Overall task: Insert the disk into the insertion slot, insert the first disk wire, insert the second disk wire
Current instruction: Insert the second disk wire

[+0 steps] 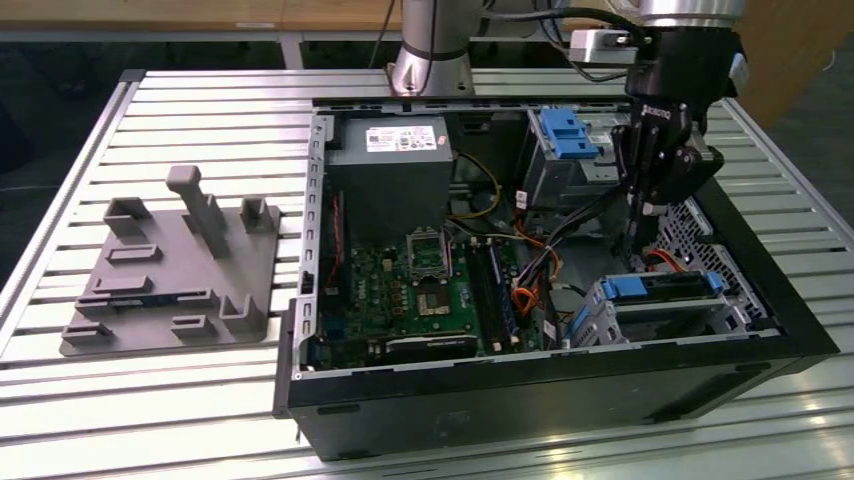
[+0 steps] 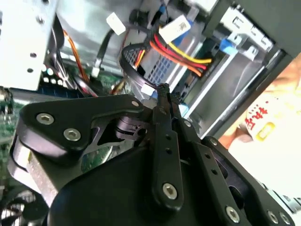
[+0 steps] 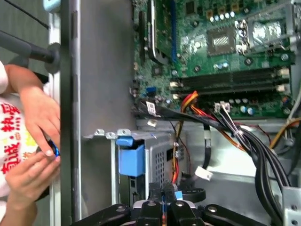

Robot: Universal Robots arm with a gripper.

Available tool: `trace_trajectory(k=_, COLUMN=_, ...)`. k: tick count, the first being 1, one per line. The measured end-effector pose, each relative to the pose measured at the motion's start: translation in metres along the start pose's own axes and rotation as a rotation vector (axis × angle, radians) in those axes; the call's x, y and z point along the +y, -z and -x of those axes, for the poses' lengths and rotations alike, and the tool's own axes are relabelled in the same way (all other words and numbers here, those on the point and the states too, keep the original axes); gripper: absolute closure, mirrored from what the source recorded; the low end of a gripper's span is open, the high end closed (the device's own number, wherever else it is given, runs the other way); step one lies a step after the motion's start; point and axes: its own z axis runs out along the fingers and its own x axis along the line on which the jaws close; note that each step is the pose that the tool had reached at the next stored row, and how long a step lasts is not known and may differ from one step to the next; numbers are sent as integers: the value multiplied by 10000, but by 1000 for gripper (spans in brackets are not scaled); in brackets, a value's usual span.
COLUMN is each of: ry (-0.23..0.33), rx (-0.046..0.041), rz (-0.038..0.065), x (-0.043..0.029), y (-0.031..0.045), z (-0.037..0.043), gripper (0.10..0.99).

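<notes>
The fingers (image 2: 162, 113) are squeezed close together, low inside the computer case (image 1: 534, 400). I cannot tell if they pinch anything. A black wire (image 2: 128, 66) loops just past their tips. In the exterior view, the disk (image 1: 663, 288) sits near them, already in the insertion slot (image 1: 598, 322). The case stands on the worktop (image 1: 187, 410). A person's hands (image 3: 37, 117) are beside the case.

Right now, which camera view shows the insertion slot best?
The exterior view: the whole insertion slot shows in a corner of the case, with the disk seated in it. The first wrist view shows its perforated wall and the disk's blue carrier end; the second wrist view shows one side behind cables.
</notes>
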Motion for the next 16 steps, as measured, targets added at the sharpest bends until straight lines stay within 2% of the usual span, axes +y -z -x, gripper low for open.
trace_trajectory(k=5, ry=-243, rx=-334, rz=-747, x=-2, y=-1, z=-2, gripper=945)
trace_trajectory(k=6, ry=-290, rx=-398, rz=-887, x=-2, y=-1, z=-2, gripper=945)
trace_trajectory(k=7, ry=-320, rx=-438, rz=-984, x=-2, y=-1, z=-2, gripper=945)
trace_trajectory(k=14, ry=-327, rx=-467, rz=-996, x=-2, y=-1, z=-5, gripper=945)
trace_trajectory(k=15, ry=-306, rx=-469, rz=-936, x=-2, y=-3, z=-7, gripper=945)
trace_trajectory(k=16, ry=-253, rx=-468, rz=-822, x=-3, y=-4, z=-9, gripper=945)
